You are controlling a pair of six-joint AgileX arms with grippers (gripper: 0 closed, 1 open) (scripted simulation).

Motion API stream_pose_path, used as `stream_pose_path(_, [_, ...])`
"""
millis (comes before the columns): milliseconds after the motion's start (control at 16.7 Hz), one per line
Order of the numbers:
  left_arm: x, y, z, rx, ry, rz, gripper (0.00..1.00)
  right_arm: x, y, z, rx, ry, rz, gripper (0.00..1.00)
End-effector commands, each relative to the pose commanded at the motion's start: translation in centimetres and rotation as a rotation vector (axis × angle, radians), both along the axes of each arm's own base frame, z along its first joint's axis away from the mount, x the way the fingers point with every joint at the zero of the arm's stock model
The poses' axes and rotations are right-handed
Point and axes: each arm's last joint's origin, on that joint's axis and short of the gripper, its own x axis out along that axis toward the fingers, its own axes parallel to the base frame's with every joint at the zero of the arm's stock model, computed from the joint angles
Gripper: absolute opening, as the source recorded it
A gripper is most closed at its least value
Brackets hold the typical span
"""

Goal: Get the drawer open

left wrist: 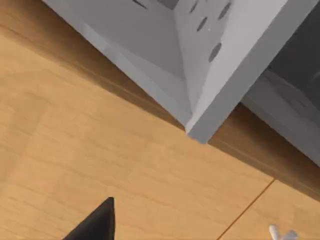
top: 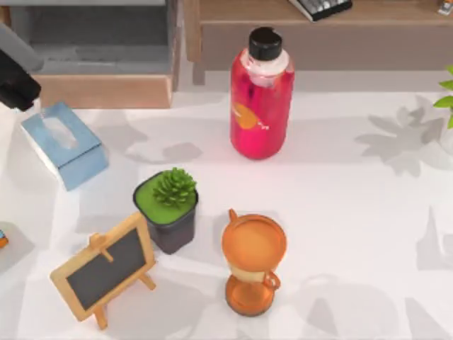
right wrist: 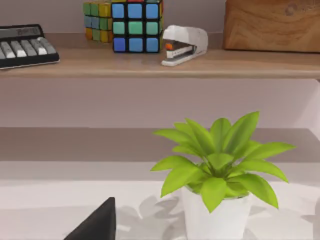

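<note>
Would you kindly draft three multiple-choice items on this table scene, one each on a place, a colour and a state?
1. Where does the tissue box lie?
A. in front of the drawer, at the table's left
B. on the shelf
C. beside the hourglass

2. What colour is the bottle's body?
A. blue
B. red-pink
C. green

3. How does the drawer stand?
A. shut flush
B. pulled out, grey inside showing
C. lifted onto the table

Answers:
1 A, the top view shows it just in front of the light-wood panel.
2 B, under a black cap.
3 A, the grey floor and walls belong to the open compartment above.
</note>
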Motion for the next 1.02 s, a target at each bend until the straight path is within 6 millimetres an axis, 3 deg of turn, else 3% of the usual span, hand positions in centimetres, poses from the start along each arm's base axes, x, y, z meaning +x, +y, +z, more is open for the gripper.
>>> stream_pose_path(240, [0.9, 7.8, -3.7, 0.302, 0.034, -0.023, 1.00, 0.0, 0.0, 0.0, 0.000, 0.000, 0.000, 1.00])
stream_pose_path(480, [1.6, 12.7, -5.3, 0.498, -0.019, -0.086, 1.00, 0.0, 0.0, 0.0, 0.000, 0.000, 0.000, 1.00])
stream_pose_path(1020, [2.7, 13.1, -4.8, 0.546, -0.057, -0.100, 1.00, 0.0, 0.0, 0.0, 0.000, 0.000, 0.000, 1.00])
